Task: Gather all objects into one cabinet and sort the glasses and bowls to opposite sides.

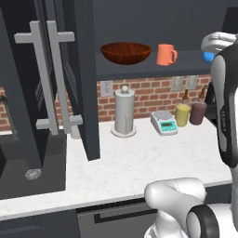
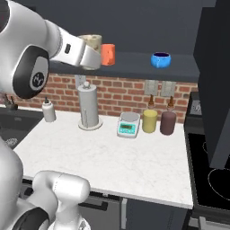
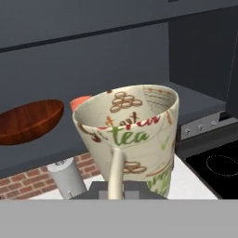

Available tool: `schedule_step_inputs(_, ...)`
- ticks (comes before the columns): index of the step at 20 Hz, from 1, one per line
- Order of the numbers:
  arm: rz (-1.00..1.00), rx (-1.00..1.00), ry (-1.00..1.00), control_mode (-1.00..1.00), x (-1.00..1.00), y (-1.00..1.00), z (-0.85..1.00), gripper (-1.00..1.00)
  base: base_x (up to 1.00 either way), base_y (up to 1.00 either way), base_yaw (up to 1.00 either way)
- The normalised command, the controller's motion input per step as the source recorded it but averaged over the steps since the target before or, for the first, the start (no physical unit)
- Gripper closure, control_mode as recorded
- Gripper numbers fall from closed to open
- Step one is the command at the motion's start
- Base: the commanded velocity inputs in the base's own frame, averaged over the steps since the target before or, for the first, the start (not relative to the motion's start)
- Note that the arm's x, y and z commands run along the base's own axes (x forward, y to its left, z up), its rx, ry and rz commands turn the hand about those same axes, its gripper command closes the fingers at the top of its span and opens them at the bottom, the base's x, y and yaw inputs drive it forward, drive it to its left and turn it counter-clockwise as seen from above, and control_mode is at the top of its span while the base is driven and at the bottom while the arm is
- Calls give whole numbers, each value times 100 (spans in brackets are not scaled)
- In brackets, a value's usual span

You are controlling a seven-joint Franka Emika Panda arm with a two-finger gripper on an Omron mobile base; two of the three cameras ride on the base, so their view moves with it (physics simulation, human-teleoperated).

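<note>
Open dark slate-grey wall cabinet [image 1: 139,69] before us, wide reddish-brown wooden bowl [image 1: 126,52] beside orange mug [image 1: 166,54] on shelf, our end effector [image 3: 118,186] clamped on cream printed cup [image 3: 132,135].

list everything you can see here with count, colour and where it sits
wooden bowl: 1, reddish-brown, left on the cabinet shelf
orange mug: 1, orange, on the shelf right of the wooden bowl
blue bowl: 1, glossy blue, right end of the shelf
cream cup: 1, cream with tea lettering, held in the air in front of the shelf
cabinet: 1, dark slate-grey, door swung open at left, grey bar handles
paper-towel holder: 1, steel, on the counter by the brick wall
kitchen scale: 1, white and teal, on the counter
bottles: 2, yellow and brown, right of the scale
small white bottle: 1, on the counter near the sink
counter: 1, white marble
claw: 1, shut on the cream cup
</note>
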Motion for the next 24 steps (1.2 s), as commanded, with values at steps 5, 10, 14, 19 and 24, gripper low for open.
schedule_step_inputs(5,1,0,1,-100,75,-2,3,100,0,0,0)
schedule_step_inputs(10,4,0,0,-100,74,-11,0,100,0,0,0)
schedule_step_inputs(14,5,0,0,-100,74,-25,0,100,0,0,0)
schedule_step_inputs(19,6,0,0,-100,54,-35,-12,100,0,0,0)
schedule_step_inputs(24,6,0,-11,-100,8,-23,-55,100,0,0,0)
